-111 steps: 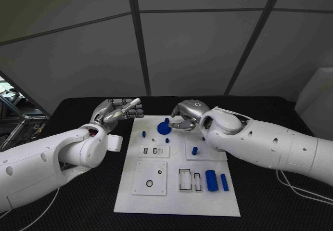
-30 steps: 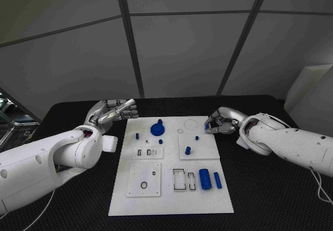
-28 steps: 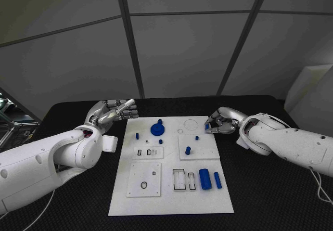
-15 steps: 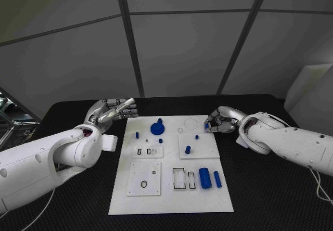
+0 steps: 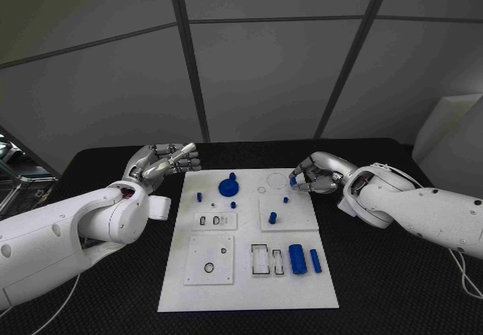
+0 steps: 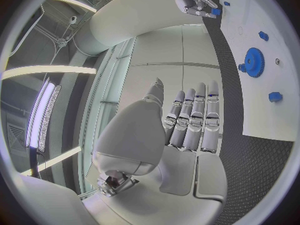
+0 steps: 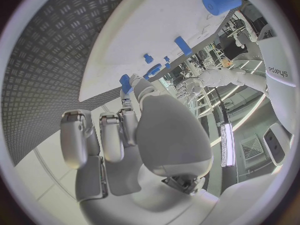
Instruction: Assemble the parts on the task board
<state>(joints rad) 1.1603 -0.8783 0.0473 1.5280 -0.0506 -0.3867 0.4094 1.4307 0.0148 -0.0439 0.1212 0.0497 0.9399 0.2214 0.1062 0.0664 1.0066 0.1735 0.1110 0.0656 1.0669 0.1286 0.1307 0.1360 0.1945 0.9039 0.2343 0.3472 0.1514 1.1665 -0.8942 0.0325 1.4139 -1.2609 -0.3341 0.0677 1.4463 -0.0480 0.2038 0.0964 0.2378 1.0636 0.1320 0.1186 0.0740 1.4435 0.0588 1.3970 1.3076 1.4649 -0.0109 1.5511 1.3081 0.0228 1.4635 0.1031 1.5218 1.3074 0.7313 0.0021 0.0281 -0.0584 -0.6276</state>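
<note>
The flat white rectangular task board (image 5: 252, 286) lay mid-frame on the black bench (image 5: 403, 293), carrying a blue toothed gear (image 5: 229, 187) and a fat blue cylinder (image 5: 298, 258). The right hand (image 5: 314, 176) pinched a small blue peg (image 5: 294, 181) over the board's upper right corner. The left hand (image 5: 164, 162) hovered at upper left, empty, fingers extended.

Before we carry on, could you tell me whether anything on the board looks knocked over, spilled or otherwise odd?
Nothing stands out. The parts lie tidily on the task board, the blue gear flat at its far end, and the right hand pinches a small blue part above the far right corner.
</note>
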